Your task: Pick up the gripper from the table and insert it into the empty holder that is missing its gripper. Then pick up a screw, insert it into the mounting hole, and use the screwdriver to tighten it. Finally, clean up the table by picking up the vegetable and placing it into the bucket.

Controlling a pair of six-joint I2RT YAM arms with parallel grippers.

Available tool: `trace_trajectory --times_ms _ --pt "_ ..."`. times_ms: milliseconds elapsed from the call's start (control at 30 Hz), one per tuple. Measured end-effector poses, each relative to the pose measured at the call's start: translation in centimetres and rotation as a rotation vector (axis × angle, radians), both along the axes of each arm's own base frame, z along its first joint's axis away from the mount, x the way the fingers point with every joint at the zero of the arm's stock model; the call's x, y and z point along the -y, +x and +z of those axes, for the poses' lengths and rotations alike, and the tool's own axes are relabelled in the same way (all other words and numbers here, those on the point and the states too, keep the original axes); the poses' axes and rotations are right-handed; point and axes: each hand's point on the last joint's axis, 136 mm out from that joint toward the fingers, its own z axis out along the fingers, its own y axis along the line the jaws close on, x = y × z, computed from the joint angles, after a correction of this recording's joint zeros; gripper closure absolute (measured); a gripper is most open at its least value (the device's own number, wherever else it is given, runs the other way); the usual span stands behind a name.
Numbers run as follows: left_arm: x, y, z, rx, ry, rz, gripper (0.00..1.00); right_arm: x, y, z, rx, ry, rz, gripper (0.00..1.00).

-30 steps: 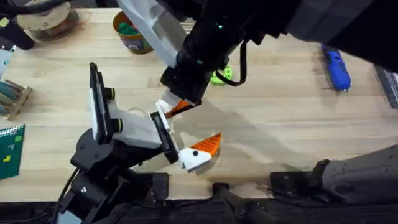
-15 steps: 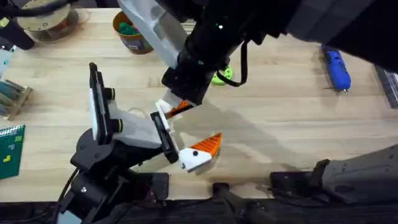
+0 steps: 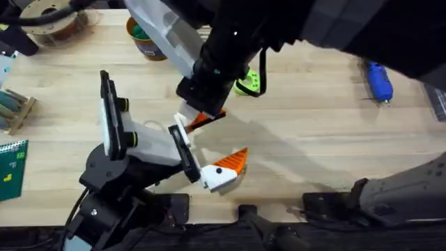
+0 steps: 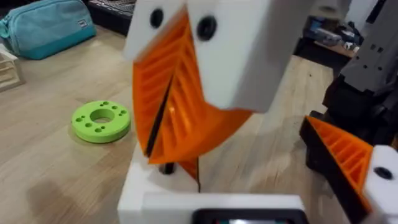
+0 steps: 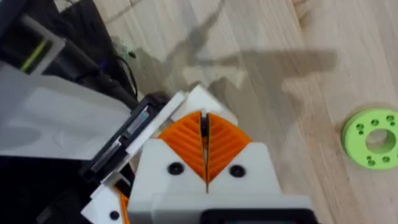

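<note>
Item: right gripper (image 5: 204, 146), pads pressed together on what we judge is the screw (image 3: 203, 119), poised over the left arm's mounting hole (image 3: 182, 120) for insertion. Left gripper (image 3: 209, 150) spread wide, presenting the holder. Screwdriver (image 3: 378, 78) and bucket (image 3: 145, 38) lie well apart. Green ring (image 4: 101, 121) nearby.

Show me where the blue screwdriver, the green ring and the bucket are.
screwdriver (image 3: 378, 79): overhead view, middle of its blue body.
green ring (image 4: 101, 121): left wrist view, flat top face beside the centre hole.
bucket (image 3: 149, 49): overhead view, outer wall with the label band.
</note>
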Motion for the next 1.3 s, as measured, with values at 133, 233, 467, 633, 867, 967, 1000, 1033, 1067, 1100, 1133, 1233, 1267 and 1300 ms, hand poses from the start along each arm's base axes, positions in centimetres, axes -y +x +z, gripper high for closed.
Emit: trace_trajectory --times_ms 133,233,467,633,867,967,1000,1033,1067,1100,1133,1233,1267,1300 --pt "0.0 0.01 0.01 0.003 0.001 0.0 0.015 -0.26 0.16 -0.16 0.001 0.004 0.0 0.994" --pt "0.0 0.01 0.01 0.003 0.001 0.0 0.016 -0.34 0.15 -0.26 0.001 0.003 0.002 0.994" --pt "0.0 0.0 0.01 0.003 0.001 0.0 0.015 -0.34 0.15 -0.26 0.001 0.003 0.002 0.994" --pt "0.0 0.0 0.01 0.003 0.001 0.0 0.015 -0.35 0.15 -0.26 0.001 0.003 0.002 0.994" --pt "0.0 0.0 0.01 0.003 0.001 0.0 0.015 -0.35 0.16 -0.25 0.003 0.003 0.005 0.804" --pt "0.0 0.0 0.01 0.003 0.001 0.0 0.015 -0.34 0.16 -0.26 0.003 0.003 0.005 0.676" --pt "0.0 0.0 0.01 0.003 0.001 0.0 0.015 -0.35 0.16 -0.26 0.003 0.003 0.005 0.627" --pt "0.0 0.01 0.01 0.003 0.001 0.0 0.015 -0.34 0.18 -0.26 0.004 0.002 0.004 0.553" --pt "-0.01 0.02 0.01 0.003 0.001 0.001 0.015 -0.26 0.26 -0.29 0.008 -0.002 0.002 0.462" --pt "-0.03 0.07 0.01 0.003 0.001 0.004 0.015 -0.18 0.4 -0.31 0.013 -0.005 0.001 0.341" --pt "-0.04 0.08 0.0 0.003 0.001 0.005 0.015 -0.04 0.62 -0.35 0.02 -0.01 -0.004 0.228" --pt "-0.05 0.11 0.0 0.003 0.001 0.007 0.015 0.21 0.96 -0.38 0.026 -0.016 -0.014 0.152" --pt "-0.05 0.11 0.0 0.003 0.001 0.007 0.015 0.24 0.95 -0.39 0.026 -0.017 -0.014 0.151" --pt "-0.05 0.11 0.0 0.003 0.001 0.007 0.015 0.28 0.95 -0.36 0.026 -0.018 -0.015 0.151"
